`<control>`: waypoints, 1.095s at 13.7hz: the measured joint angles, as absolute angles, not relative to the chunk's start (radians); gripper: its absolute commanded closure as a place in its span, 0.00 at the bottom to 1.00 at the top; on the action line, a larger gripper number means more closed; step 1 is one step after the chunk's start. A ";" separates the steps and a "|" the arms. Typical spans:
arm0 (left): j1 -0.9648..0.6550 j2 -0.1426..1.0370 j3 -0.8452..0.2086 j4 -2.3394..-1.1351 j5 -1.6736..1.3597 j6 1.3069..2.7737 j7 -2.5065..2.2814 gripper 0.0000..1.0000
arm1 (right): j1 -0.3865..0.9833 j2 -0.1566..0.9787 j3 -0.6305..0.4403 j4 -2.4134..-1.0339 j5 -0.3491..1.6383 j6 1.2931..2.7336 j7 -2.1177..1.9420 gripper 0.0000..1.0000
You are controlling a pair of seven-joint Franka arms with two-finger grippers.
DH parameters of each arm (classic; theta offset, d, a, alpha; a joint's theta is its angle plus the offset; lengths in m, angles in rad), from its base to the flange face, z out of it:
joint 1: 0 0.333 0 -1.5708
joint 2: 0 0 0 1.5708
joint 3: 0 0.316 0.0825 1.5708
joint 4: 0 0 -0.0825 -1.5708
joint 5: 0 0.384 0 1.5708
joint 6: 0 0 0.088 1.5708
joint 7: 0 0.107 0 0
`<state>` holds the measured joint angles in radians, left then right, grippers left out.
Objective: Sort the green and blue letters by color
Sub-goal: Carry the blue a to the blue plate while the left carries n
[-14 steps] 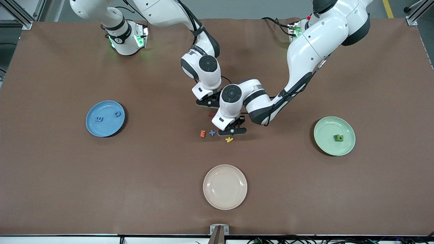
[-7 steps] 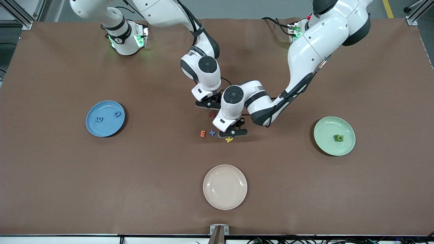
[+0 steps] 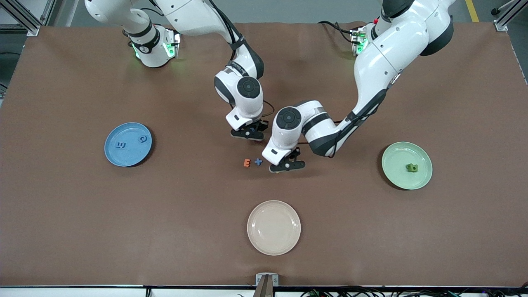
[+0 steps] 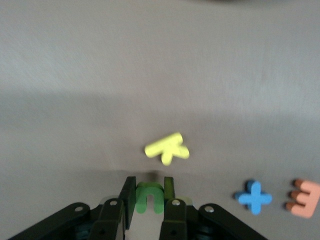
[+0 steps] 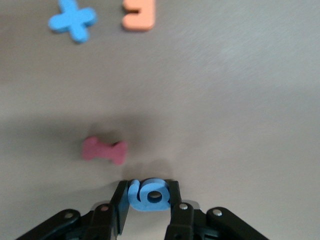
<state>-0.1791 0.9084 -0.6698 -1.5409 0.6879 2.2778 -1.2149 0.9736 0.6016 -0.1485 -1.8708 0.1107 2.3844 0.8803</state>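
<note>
My left gripper [image 3: 286,166] is shut on a green u [image 4: 150,196] and holds it just above the table, over a yellow k [image 4: 167,148]. My right gripper [image 3: 247,134] is shut on a blue 6 [image 5: 149,195] and holds it above the table beside a dark red squiggle [image 5: 104,150]. A blue + [image 3: 258,161] lies on the table between the two grippers, next to an orange E [image 3: 246,163]. The blue plate [image 3: 128,159] holds a blue 3 [image 3: 120,144] and a blue C [image 3: 143,139]. The green plate [image 3: 396,154] holds a green letter [image 3: 411,167].
A beige plate [image 3: 273,227] stands nearer to the front camera than the letter cluster. The blue plate is toward the right arm's end of the table, the green plate toward the left arm's end. Both arms crowd the table's middle.
The right gripper has shifted toward the right arm's end with the blue 6. The left gripper has moved over the yellow k with the green u, covering it in the front view.
</note>
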 measured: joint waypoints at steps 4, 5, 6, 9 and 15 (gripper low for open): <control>-0.103 0.846 -0.696 -1.537 0.688 2.240 -1.207 0.97 | 0.939 0.532 -0.212 -1.866 0.110 2.216 0.711 1.00; -0.073 0.833 -0.715 -1.537 0.688 2.215 -1.189 0.97 | 0.911 0.503 -0.219 -1.866 0.110 2.158 0.658 1.00; -0.039 0.821 -0.739 -1.537 0.688 2.185 -1.164 0.97 | 0.875 0.471 -0.223 -1.867 0.109 2.100 0.600 1.00; 0.092 0.803 -0.832 -1.538 0.688 2.088 -1.088 0.97 | 0.739 0.357 -0.231 -1.923 0.081 2.016 0.384 1.00; 0.458 0.802 -1.046 -1.616 0.689 1.973 -0.906 0.97 | 0.472 0.166 -0.233 -2.142 0.000 2.009 -0.017 0.99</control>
